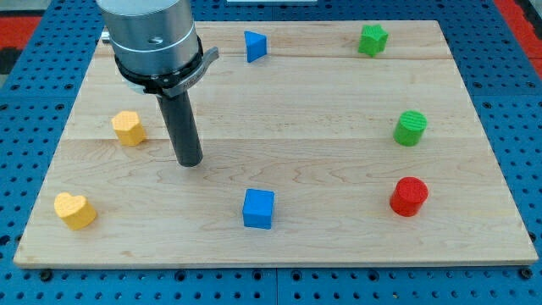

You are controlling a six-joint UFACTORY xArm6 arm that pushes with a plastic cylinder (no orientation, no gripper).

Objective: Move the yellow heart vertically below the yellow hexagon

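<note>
Yellow heart (74, 210): lies near the board's near left corner, resting flat on the wood, nothing touching it.
Yellow hexagon (129, 128): farther back and a little to the right of the heart, well apart from it.
My tip (189, 162): on the board just right of the hexagon, not touching it; the heart sits nearer and to the left, clear of the rod.
Fingers: the arm ends in a plain rod, so it grasps nothing.
Blue cube (258, 208): near edge, middle.
Blue triangle (255, 45): far edge, middle.
Green star-like block (372, 40): far right.
Green cylinder (410, 128): right side, mid-depth.
Red cylinder (409, 196): near right.
Wooden board (339, 102): rests on blue pegboard.
</note>
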